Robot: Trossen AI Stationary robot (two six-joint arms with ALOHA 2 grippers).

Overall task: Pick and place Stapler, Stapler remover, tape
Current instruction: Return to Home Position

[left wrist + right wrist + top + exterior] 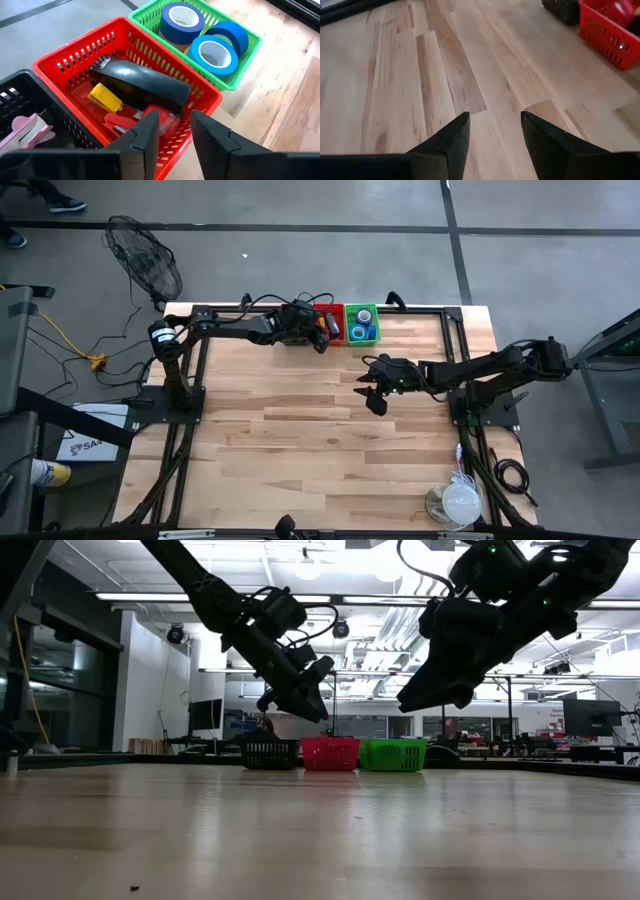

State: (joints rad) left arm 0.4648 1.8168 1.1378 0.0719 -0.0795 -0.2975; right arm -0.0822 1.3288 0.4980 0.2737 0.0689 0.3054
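**Clearing the bins and heading home**

My left gripper [175, 114] hangs just above the near wall of the red bin [80, 42], fingers spread with nothing between them. Below it lie the small red stapler [117, 122], a yellow stapler [105, 97] and a big black stapler [140, 80]. The blue tape rolls [215, 52] sit in the green bin [232, 82] beside it, and the pink staple remover [25, 130] is in the black bin [15, 82] on the other side. As far as I can see, nothing is left out on the bench [395, 75].

To go home cleanly, I'd lift the left arm straight up first, so the fingertips clear the red rim before any swing back; dragging sideways could hook the slotted wall and shift the bin.

The right gripper [495, 116] is spread and empty too, over bare boards well apart from the bins. I can pull it back without fuss.
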